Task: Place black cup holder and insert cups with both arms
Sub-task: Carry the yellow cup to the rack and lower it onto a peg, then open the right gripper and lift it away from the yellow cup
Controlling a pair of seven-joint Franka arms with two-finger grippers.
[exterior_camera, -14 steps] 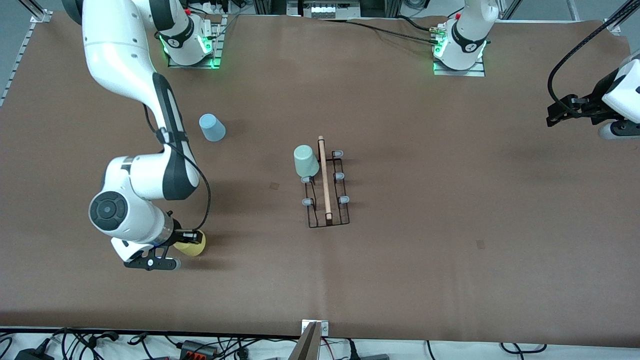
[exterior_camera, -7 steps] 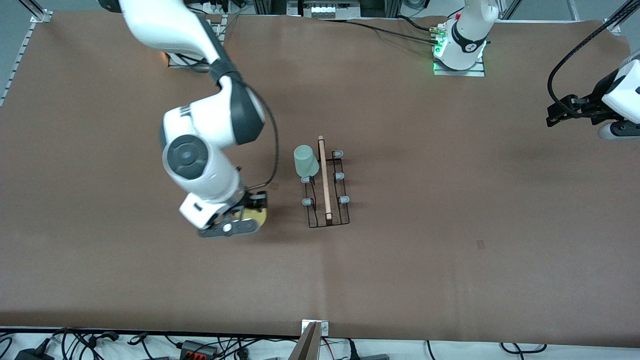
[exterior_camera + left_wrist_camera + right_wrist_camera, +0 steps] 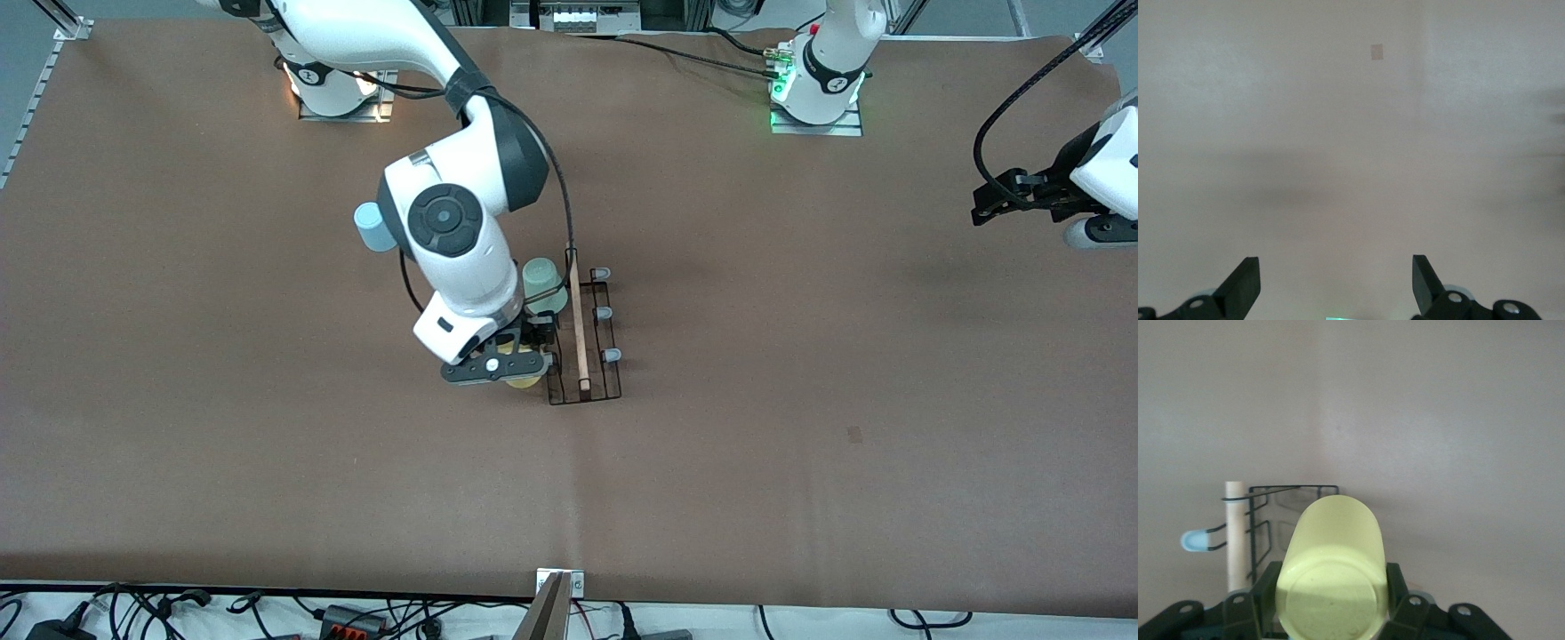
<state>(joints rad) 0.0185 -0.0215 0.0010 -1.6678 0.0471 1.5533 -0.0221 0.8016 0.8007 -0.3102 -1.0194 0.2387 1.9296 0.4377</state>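
Observation:
The black cup holder [image 3: 587,342] stands mid-table, a wire rack with a wooden rod handle [image 3: 578,320] and grey-blue pegs. A mint green cup [image 3: 544,283] sits upside down on a peg of the rack's end farther from the front camera. My right gripper [image 3: 520,360] is shut on the yellow cup [image 3: 520,380] and holds it over the rack's edge on the right arm's side. In the right wrist view the yellow cup [image 3: 1331,573] fills the jaws, with the rack [image 3: 1271,520] past it. The light blue cup [image 3: 372,227] stands partly hidden by the right arm. My left gripper [image 3: 1335,287] is open and empty.
The left arm [image 3: 1080,191] waits high at its own end of the table, over bare brown mat. The arms' bases [image 3: 813,84] stand along the table's edge farthest from the front camera. Cables lie off the mat's nearest edge.
My right gripper has carried the yellow cup from the right arm's end of the table across to the cup holder. The left arm has not moved.

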